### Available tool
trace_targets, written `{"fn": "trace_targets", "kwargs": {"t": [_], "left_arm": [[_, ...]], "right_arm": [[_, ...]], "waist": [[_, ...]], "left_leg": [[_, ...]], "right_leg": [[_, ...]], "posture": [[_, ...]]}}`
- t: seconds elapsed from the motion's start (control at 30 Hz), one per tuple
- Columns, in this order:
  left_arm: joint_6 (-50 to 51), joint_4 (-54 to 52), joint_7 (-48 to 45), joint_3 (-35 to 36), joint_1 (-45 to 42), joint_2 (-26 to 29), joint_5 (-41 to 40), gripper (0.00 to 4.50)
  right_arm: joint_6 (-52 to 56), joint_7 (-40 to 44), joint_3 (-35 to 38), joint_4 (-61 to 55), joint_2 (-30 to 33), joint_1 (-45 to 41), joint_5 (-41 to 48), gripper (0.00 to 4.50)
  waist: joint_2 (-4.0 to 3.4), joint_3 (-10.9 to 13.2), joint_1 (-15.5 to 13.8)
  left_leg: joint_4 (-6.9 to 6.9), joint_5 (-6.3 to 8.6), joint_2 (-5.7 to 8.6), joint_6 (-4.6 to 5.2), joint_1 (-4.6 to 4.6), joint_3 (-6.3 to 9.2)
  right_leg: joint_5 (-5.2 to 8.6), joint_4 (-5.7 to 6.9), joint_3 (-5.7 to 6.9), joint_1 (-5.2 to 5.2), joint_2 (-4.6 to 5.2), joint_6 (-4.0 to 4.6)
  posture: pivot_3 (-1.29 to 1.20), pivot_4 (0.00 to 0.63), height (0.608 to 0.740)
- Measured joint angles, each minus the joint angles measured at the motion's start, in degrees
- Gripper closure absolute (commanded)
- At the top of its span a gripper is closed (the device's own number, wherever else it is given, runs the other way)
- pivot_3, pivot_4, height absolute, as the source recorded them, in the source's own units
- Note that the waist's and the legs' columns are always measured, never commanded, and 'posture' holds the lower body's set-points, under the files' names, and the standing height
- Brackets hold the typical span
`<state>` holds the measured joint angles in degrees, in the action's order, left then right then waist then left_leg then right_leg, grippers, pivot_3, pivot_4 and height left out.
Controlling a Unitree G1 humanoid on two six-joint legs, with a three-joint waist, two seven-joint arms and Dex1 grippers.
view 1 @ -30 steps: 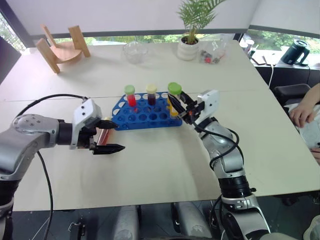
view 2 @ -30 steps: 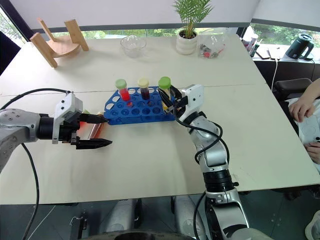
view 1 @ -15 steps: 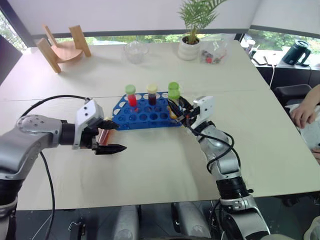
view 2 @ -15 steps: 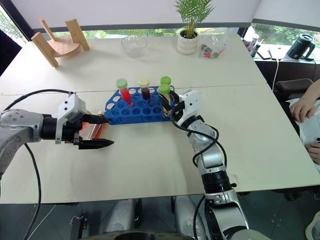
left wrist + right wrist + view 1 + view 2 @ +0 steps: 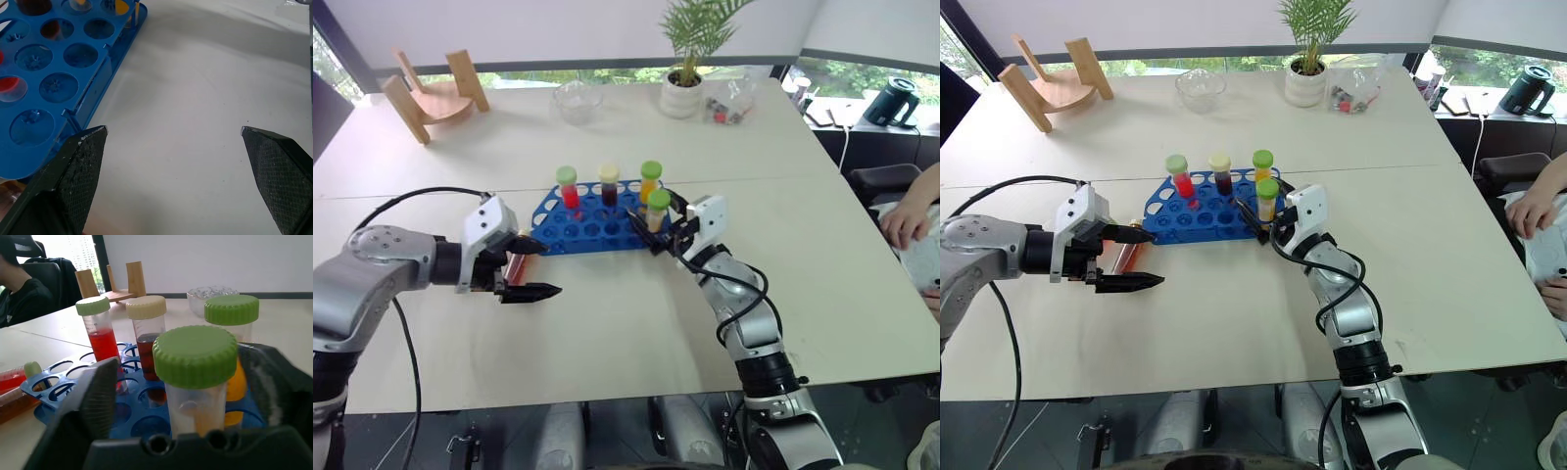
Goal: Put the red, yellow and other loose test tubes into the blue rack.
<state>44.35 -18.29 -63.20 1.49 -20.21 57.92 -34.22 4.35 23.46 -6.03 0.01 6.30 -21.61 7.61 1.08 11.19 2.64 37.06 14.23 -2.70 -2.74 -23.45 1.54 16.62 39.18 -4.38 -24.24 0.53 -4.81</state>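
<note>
The right claw (image 5: 668,227) stood open around the upright yellow tube (image 5: 657,210) (seated in the blue rack (image 5: 592,227)). The left claw (image 5: 530,267) gaped empty, a loose tube (image 5: 516,264) lying just behind it.

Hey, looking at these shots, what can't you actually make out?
- Loose tube by the rack's left end: partly covered by the left jaws in the eye views, cut off by the edge in the right wrist view.
- Yellow tube: its foot is hidden behind the right jaws in the right wrist view, so its seating is unclear.
- Bag by the plant: contents too small.
</note>
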Motion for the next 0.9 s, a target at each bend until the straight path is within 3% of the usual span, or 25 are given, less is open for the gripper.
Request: {"fn": "trace_targets", "kwargs": {"t": [0.13,0.27,0.4,0.67,0.9], "left_arm": [[0.6,2.0,3.3,-0.1,-1.4,0.0,1.8,0.0],[5.0,8.4,4.9,-0.5,-9.0,4.9,5.0,0.0],[19.1,11.1,6.0,-4.8,-17.8,5.5,4.8,0.0],[39.3,15.3,8.0,-15.7,-27.7,3.4,3.9,0.0],[44.2,22.7,12.2,-22.9,-30.3,-1.4,6.4,0.0]], "right_arm": [[6.8,5.0,0.0,-8.6,7.3,0.6,3.0,0.1],[26.0,19.8,5.8,-22.1,27.9,-4.3,19.0,0.1],[41.1,30.4,4.5,-29.8,36.9,-5.1,34.2,0.1],[42.3,33.2,-3.1,-31.1,34.8,-4.4,34.4,0.1],[40.4,30.3,-5.1,-31.0,29.9,-4.5,32.6,0.1]], "waist": [[-0.02,0.0,-0.3],[0.03,0.1,-0.4],[0.1,0.0,0.0],[0.12,0.0,-0.1],[0.13,0.0,-0.1]], "left_leg": [[0.05,0.0,0.03,0.0,-0.05,0.04],[0.1,0.0,0.06,0.02,0.01,0.06],[0.02,0.17,-0.05,0.31,0.25,0.22],[0.11,0.18,-0.06,0.33,0.02,0.21],[0.12,0.17,-0.06,0.31,0.01,0.22]], "right_leg": [[0.0,-0.01,0.03,0.01,0.02,-0.01],[0.0,-0.04,0.05,0.12,0.02,-0.01],[0.11,-0.04,0.14,0.38,-0.2,0.11],[0.1,-0.02,0.09,0.12,-0.22,0.09],[0.09,0.0,0.11,0.11,-0.21,0.09]], "posture": [[0.0,0.15,0.74],[0.0,0.15,0.74],[0.0,0.15,0.74],[0.0,0.15,0.74],[0.0,0.15,0.74]]}}
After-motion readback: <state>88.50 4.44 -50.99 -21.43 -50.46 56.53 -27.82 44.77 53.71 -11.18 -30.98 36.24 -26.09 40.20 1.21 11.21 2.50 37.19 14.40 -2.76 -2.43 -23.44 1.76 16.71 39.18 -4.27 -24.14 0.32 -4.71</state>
